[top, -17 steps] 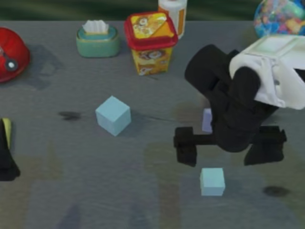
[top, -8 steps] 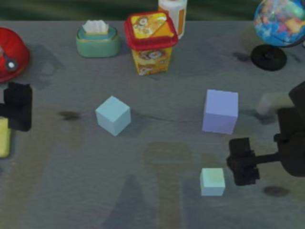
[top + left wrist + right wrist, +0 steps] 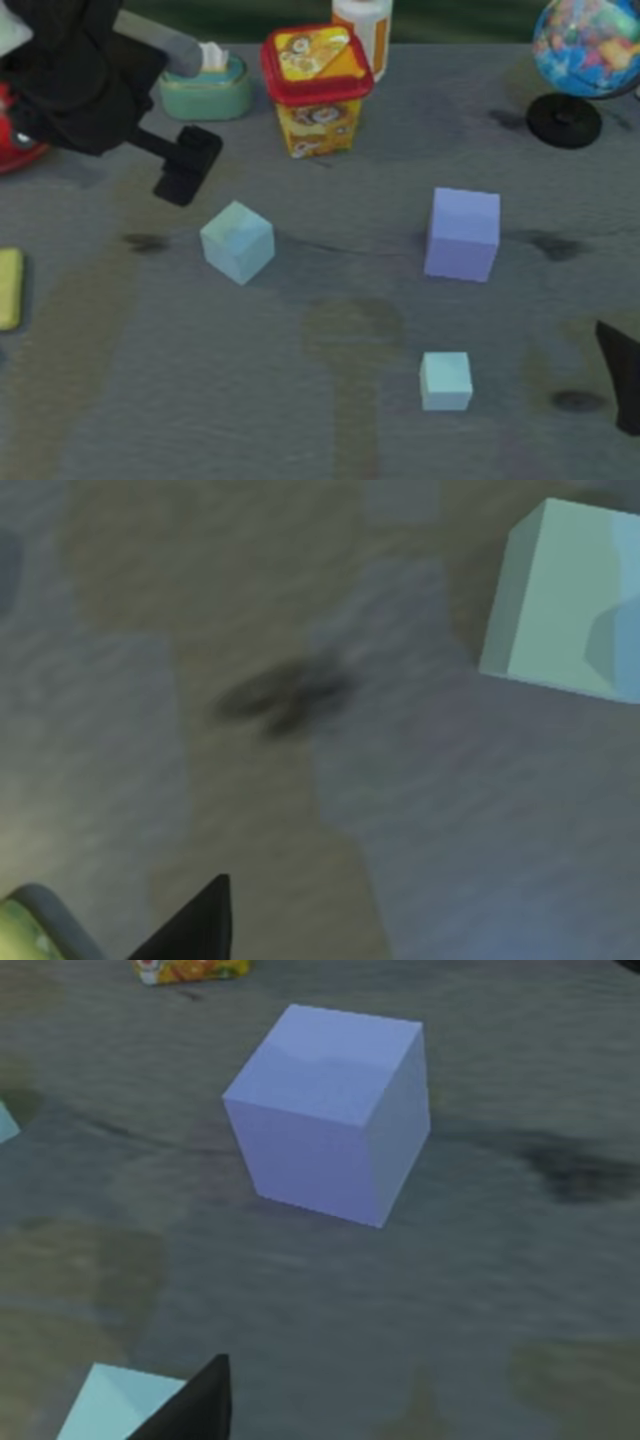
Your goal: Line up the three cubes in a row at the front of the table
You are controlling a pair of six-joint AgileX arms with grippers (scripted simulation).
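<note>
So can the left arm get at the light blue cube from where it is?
Probably yes. The left gripper hangs just behind the light blue cube, with only bare table around the cube. The tissue box sits farther back.

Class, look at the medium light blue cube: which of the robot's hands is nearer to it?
Left. The left hand hangs just behind the light blue cube, toward the table's left. The right hand sits at the table's far right edge, well beyond the other two cubes.
</note>
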